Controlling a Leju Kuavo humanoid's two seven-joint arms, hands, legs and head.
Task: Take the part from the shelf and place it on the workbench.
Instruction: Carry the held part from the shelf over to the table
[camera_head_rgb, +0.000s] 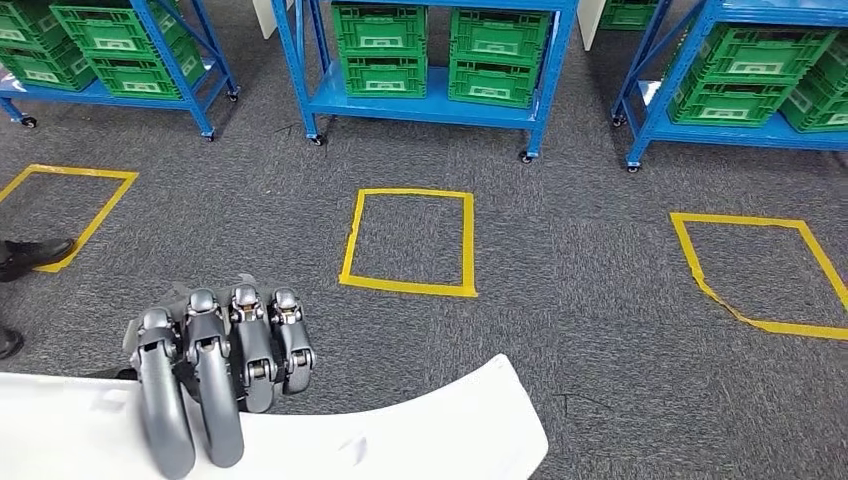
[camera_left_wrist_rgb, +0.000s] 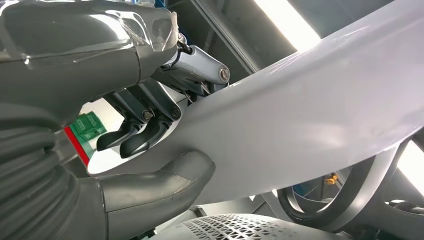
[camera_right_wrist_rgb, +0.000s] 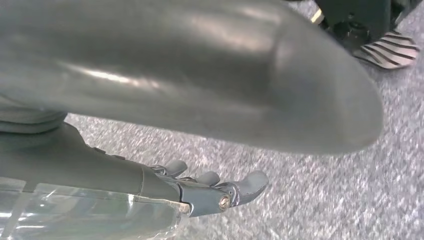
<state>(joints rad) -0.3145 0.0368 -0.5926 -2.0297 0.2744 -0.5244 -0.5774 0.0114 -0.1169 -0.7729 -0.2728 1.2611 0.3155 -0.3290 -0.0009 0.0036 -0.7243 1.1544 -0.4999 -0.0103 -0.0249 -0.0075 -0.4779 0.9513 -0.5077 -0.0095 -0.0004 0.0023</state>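
The part is a wide, curved white panel (camera_head_rgb: 400, 430) that crosses the bottom left of the head view. My left hand (camera_head_rgb: 220, 370) grips it, with the fingers curled over its upper edge. In the left wrist view the same white panel (camera_left_wrist_rgb: 310, 115) sits between the dark fingers (camera_left_wrist_rgb: 135, 137) on one face and the thick grey thumb (camera_left_wrist_rgb: 165, 180) on the other. My right hand (camera_right_wrist_rgb: 210, 187) hangs above the grey carpet, its fingers apart and holding nothing.
Ahead stand blue wheeled shelves (camera_head_rgb: 420, 108), and two more to the left (camera_head_rgb: 150, 95) and right (camera_head_rgb: 730, 135), all stacked with green crates (camera_head_rgb: 385, 45). Yellow tape squares (camera_head_rgb: 410, 240) mark the grey carpet. A person's black shoe (camera_head_rgb: 30, 255) is at the left edge.
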